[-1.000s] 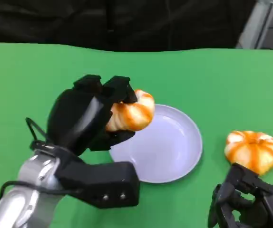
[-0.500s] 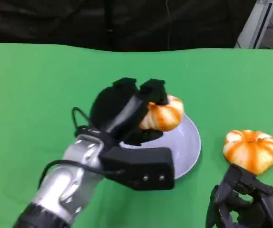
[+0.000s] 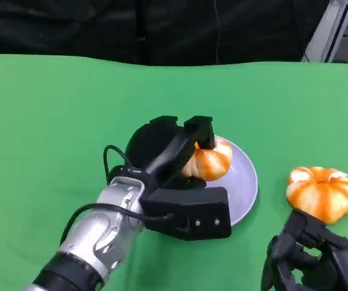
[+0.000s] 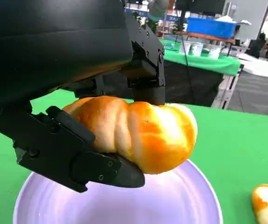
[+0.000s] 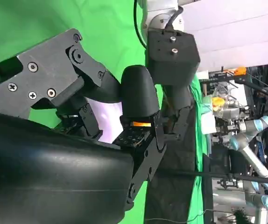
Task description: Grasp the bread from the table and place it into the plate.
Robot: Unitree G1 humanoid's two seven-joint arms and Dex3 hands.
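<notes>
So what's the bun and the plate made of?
The bun looks like soft baked bread, or a glossy plastic copy: golden ridges with a slight shine. The plate seems to be smooth plastic or glazed ceramic: pale lilac, even, softly reflective.

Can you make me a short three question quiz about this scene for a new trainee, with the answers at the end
1. True or false: the left hand holds a bread roll above the plate.
2. Where does the second bread lie?
A. on the plate
B. on the green table, on the right-hand side of the plate
C. in the right hand
3. Fill in the missing word: in the left wrist view, the held roll is pinched between black fingers and hangs over the pale ____ plate.

Key
1. True.
2. B. It sits on the cloth, apart from the plate and just beyond the right hand.
3. Purple.
</notes>
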